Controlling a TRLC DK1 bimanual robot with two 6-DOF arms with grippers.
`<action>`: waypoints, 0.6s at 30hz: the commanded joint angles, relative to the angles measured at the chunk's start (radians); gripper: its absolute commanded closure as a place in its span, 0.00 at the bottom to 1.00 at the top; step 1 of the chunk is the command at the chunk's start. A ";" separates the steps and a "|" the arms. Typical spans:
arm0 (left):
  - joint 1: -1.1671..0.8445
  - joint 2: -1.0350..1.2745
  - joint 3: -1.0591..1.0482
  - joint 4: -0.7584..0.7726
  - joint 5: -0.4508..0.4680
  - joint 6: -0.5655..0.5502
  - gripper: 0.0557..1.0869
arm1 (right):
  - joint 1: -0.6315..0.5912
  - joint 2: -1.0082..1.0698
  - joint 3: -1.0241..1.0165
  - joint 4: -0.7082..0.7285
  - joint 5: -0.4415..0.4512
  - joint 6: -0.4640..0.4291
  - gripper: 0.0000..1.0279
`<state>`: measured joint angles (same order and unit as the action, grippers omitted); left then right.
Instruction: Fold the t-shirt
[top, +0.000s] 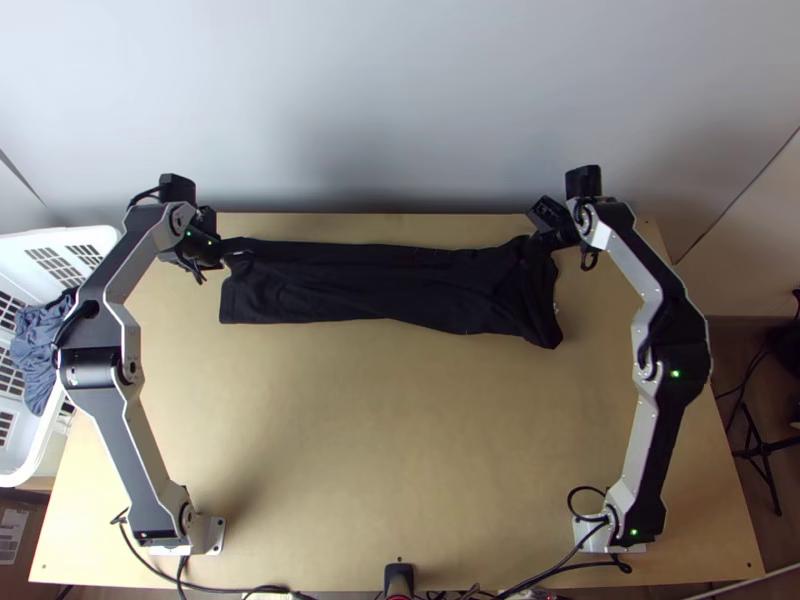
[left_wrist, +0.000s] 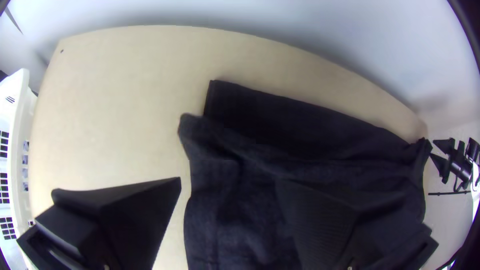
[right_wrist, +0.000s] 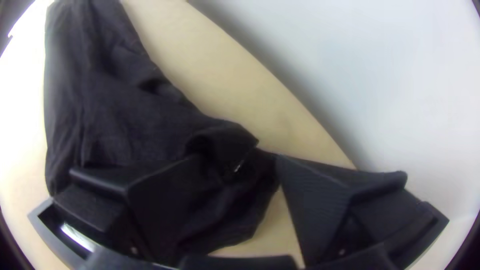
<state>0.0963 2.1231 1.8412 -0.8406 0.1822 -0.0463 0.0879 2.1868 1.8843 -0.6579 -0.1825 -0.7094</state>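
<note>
The black t-shirt lies as a long folded strip across the table's far part, its right end wider and slanting toward the near side. At the strip's left end is my left gripper; at its far right corner is my right gripper. In the left wrist view, the left gripper is open, one finger over the cloth and the other over bare wood. Raised, creased cloth lies between the parted fingers of the right gripper in the right wrist view.
A white laundry basket with a grey-blue cloth inside stands off the table's left side. Behind the table's far edge rises a pale wall. Bare wood stretches between the shirt and the arms' bases, with cables along the near edge.
</note>
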 joint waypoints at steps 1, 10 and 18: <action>0.014 -0.078 -0.017 -0.031 -0.001 0.002 0.05 | 0.016 -0.185 -0.120 0.012 -0.003 0.037 0.05; 0.077 -0.192 -0.206 0.006 0.039 0.034 0.05 | 0.069 -0.599 -0.361 0.017 -0.020 0.136 0.03; 0.137 -0.226 -0.379 0.199 0.227 -0.050 0.05 | 0.136 -0.812 -0.379 -0.014 -0.028 0.182 0.03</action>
<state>0.1879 1.9224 1.5715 -0.7380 0.2825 -0.0429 0.1753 1.5547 1.5448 -0.6476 -0.2062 -0.5591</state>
